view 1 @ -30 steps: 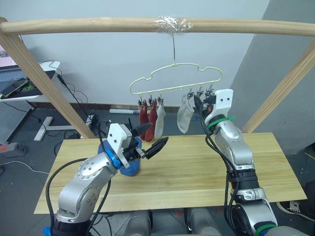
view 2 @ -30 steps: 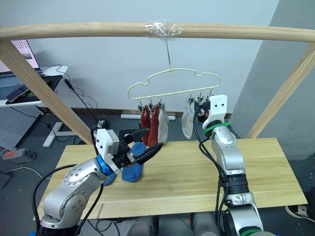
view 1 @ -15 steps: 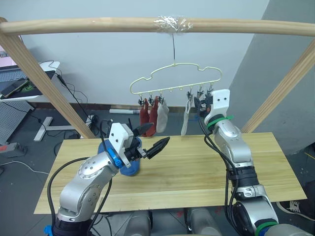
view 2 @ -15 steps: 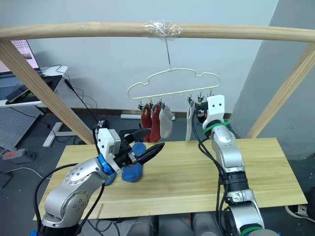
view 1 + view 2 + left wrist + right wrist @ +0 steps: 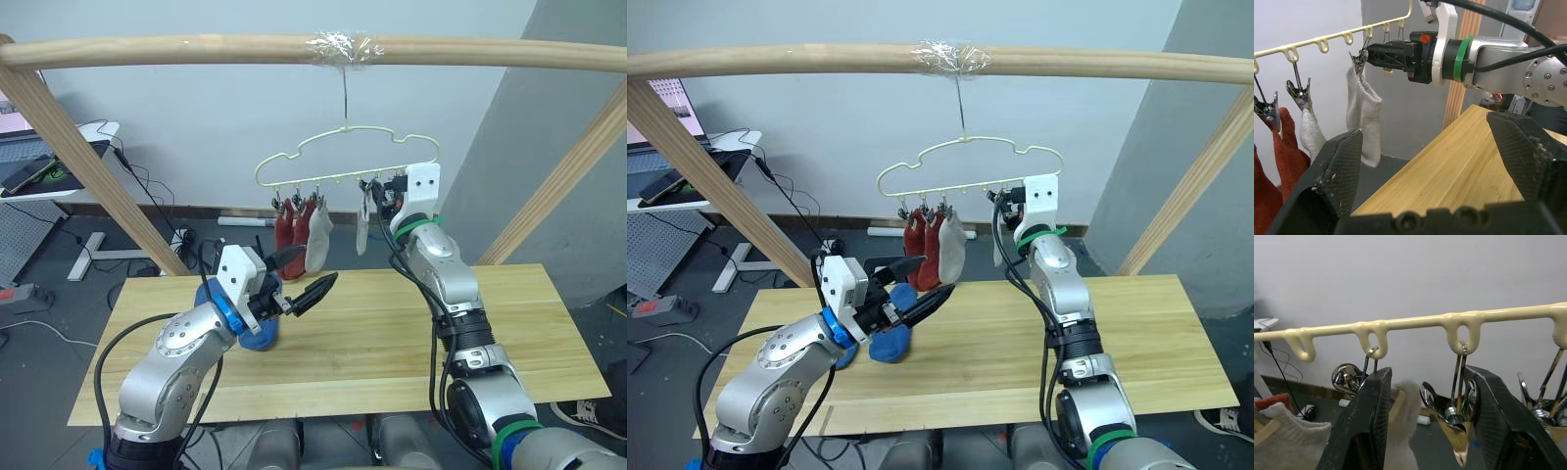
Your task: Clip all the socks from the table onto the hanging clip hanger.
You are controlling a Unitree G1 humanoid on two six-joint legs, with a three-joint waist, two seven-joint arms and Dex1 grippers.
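Left wrist view: ribbed grey sock (image 5: 1365,111) hanging.

Clip hanger (image 5: 345,157) hangs from the rail (image 5: 196,49), above the table's (image 5: 392,333) far edge. Four socks (image 5: 304,230) hang from its clips; two more (image 5: 257,335) lie on the table's left.

head cams look down over the table (image 5: 392,323) | wrist cams sit close, both catching the clip hanger (image 5: 1449,322)

Even, soft indoor light, faint shadows; the wrist views blur up close (foreground especially).
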